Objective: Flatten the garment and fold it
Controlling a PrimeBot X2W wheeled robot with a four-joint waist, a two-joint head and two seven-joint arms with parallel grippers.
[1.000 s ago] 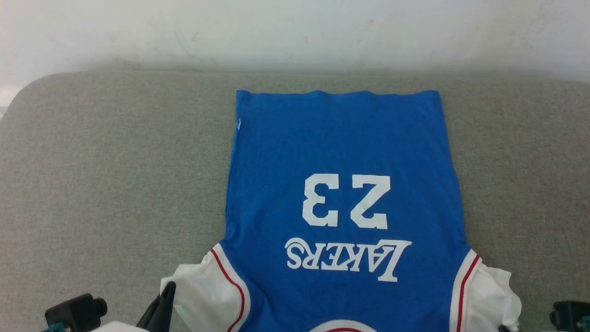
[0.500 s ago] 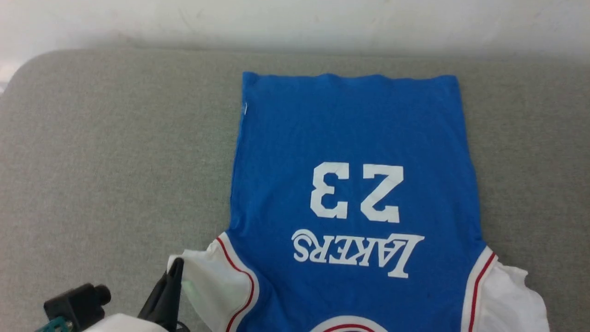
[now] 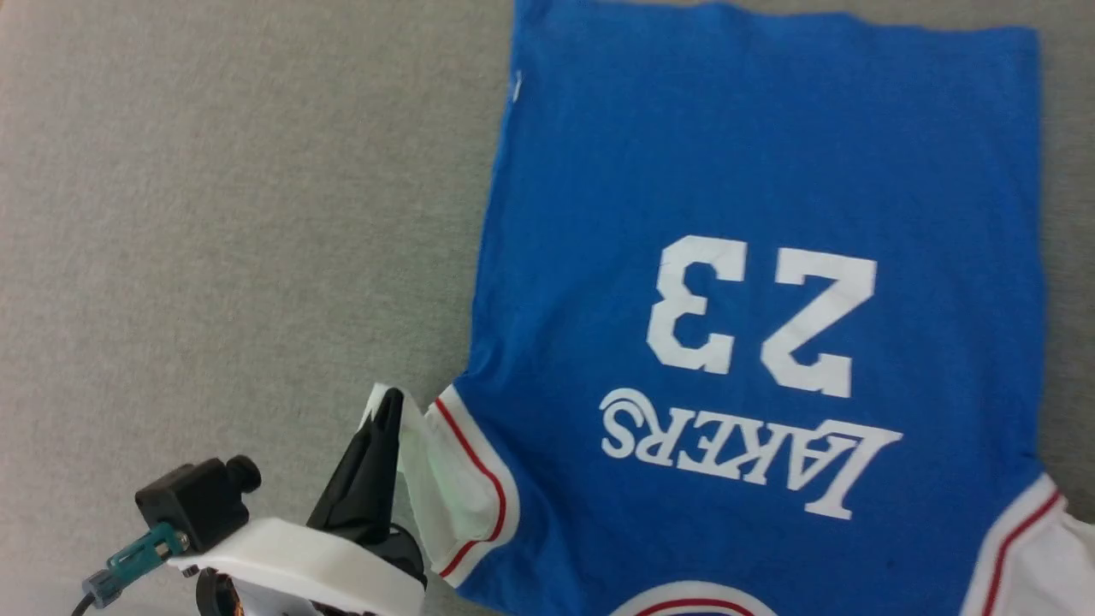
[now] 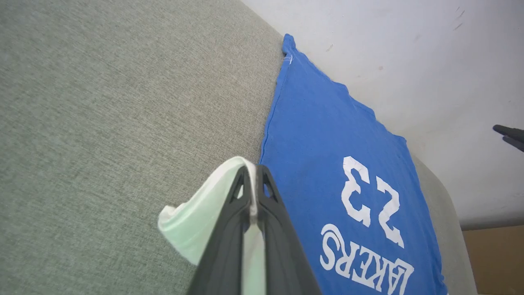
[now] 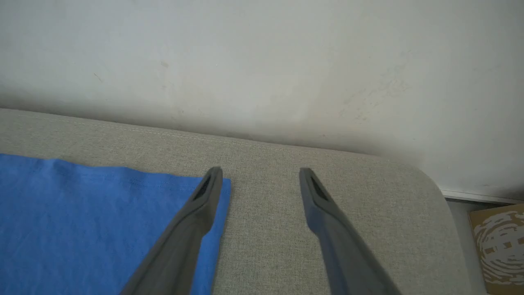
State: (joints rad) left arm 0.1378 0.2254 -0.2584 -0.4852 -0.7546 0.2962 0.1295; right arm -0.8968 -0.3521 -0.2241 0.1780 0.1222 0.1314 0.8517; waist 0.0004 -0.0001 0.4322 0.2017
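While the garment [image 3: 753, 171] is lying spread on the bench [image 3: 214, 214], the left fingers [image 4: 258, 175] are pinching its white sleeve [image 3: 445, 488] tight, and the right fingers [image 5: 211, 184] are hovering apart, empty.

One garment [image 3: 761, 197], two claws [image 4: 254, 173] [image 5: 260, 171], maybe one box [image 5: 498, 246]

The left claw [image 3: 390, 400] pinches the white sleeve [image 3: 445, 489] of the blue garment [image 3: 753, 154] lying on the grey cushion [image 3: 214, 214].

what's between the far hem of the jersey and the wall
A bare strip of the grey cushion lies between the far hem of the garment and the wall; the right wrist view shows it.
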